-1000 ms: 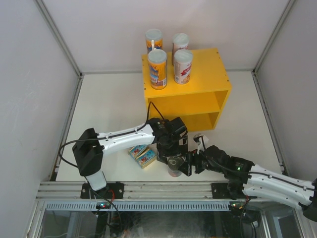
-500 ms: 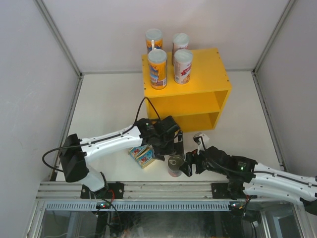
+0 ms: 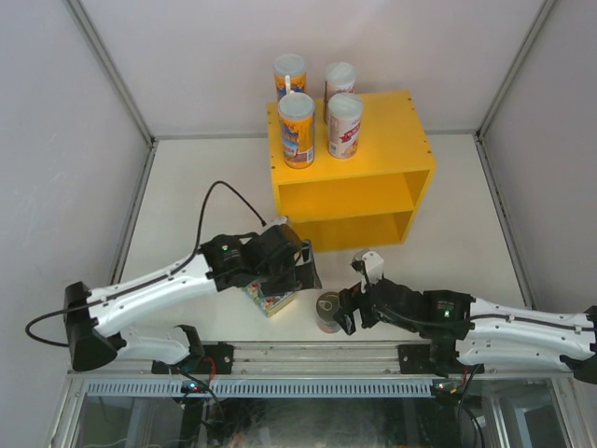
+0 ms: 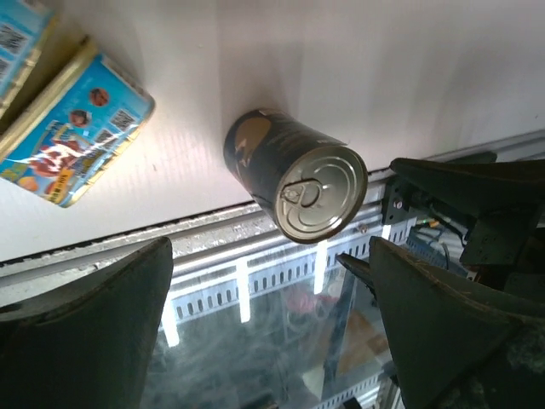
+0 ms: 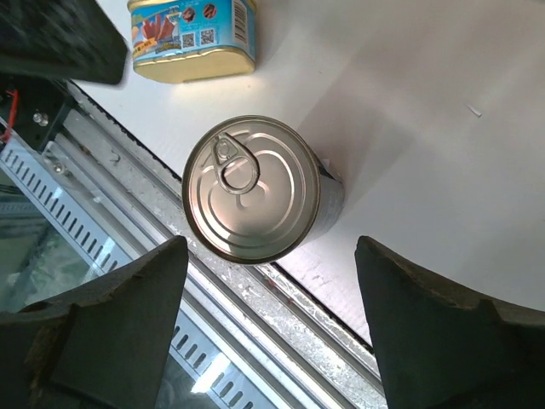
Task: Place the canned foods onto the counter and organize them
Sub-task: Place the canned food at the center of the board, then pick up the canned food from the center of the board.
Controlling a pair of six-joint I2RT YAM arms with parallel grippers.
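Left end effector (image 3: pixel 291 268) pulled back left, wide open, empty | right end effector (image 3: pixel 349 309) wide open by dark round steel can (image 3: pixel 327 312), not holding | can stands at near white table (image 3: pixel 205 205) edge | risk: finger bump tips it off.

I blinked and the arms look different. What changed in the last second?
The left arm swung back to its left, taking its open left pincer off the steel can and over the flat tins. The right pincer barely shifted and stays open beside the can. The can, tins and tubes on the yellow box stayed put.
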